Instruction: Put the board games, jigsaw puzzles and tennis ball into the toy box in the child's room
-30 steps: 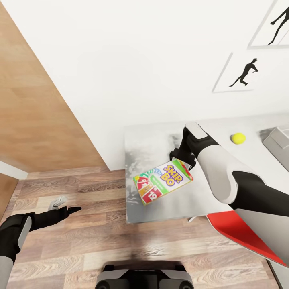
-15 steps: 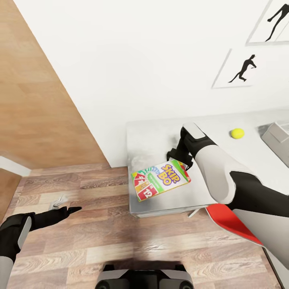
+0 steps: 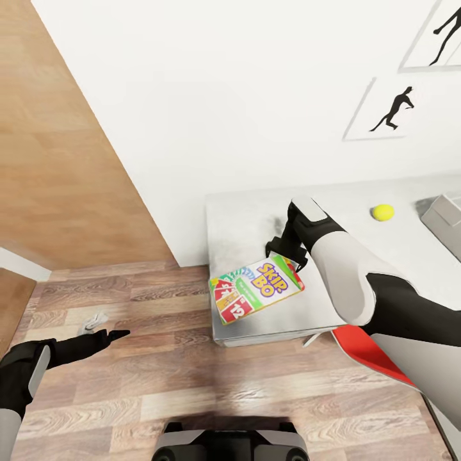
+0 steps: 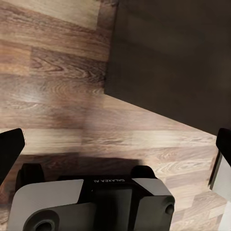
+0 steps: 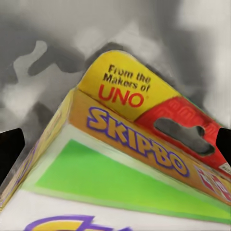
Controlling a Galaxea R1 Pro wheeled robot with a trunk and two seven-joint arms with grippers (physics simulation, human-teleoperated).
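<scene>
Room: we face a white wall hung with dancer prints, over a wood-plank floor (image 3: 128, 378).

Table (image 3: 243, 218): its pale top fills the right half of the head view, and we stand at its near left corner.

Toy box (image 3: 448, 221): one grey sloped corner shows at the far right of the table, well apart from the game we carry.

Right arm: it reaches out over the table's near left part.

Board game (image 3: 256, 288): the SKIP-BO box hangs over the table's near left corner, tilted, printed face up, its lower end past the table edge.

Right gripper (image 3: 286, 251): clamped on the box's upper end, by the red hang-tab end (image 5: 187, 127) seen in the wrist view.

Handling: we judge the box a light, stiff card carton with a glossy, somewhat slippery skin. Held by one end, it can swing or slip. A hold across the short end, as here, suits it, but hard squeezing would dent the card.

Left gripper (image 3: 109, 335): low over the floor at our left, holding nothing; the left wrist view shows its two fingers wide apart.

Tennis ball (image 3: 383, 212): it sits on the table near the toy box.
</scene>
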